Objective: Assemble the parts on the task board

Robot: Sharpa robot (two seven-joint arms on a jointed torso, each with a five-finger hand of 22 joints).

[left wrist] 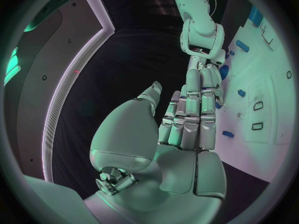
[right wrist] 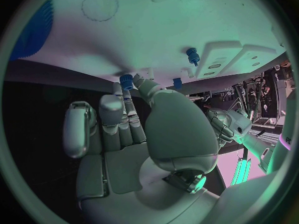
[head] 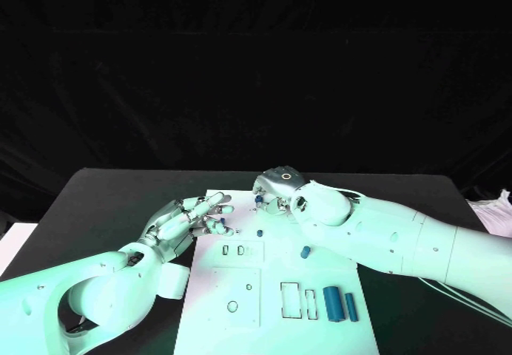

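The white task board (head: 267, 296) lies in the middle of the table. My right hand (head: 280, 194) is at its far edge, where thumb and a finger are opening around a small blue part (right wrist: 126, 80) that also shows beside the fingers (head: 260, 198). A blue peg (head: 260, 232) stands in the board, and a short blue piece (head: 305, 252) lies near the right forearm. Two blue cylinders (head: 333, 303) lie side by side near the front right. My left hand (head: 197, 218) reaches over the board's left far corner with fingers (left wrist: 190, 109) straight and holding nothing. A small blue piece (left wrist: 228, 133) lies beside them.
The board has several cut-out slots (head: 297, 299) and round holes (head: 233, 305). Black table (head: 106, 200) surrounds it. My right forearm (head: 405, 237) crosses the board's right side. A pale crumpled object (head: 496, 211) lies at the table's right edge.
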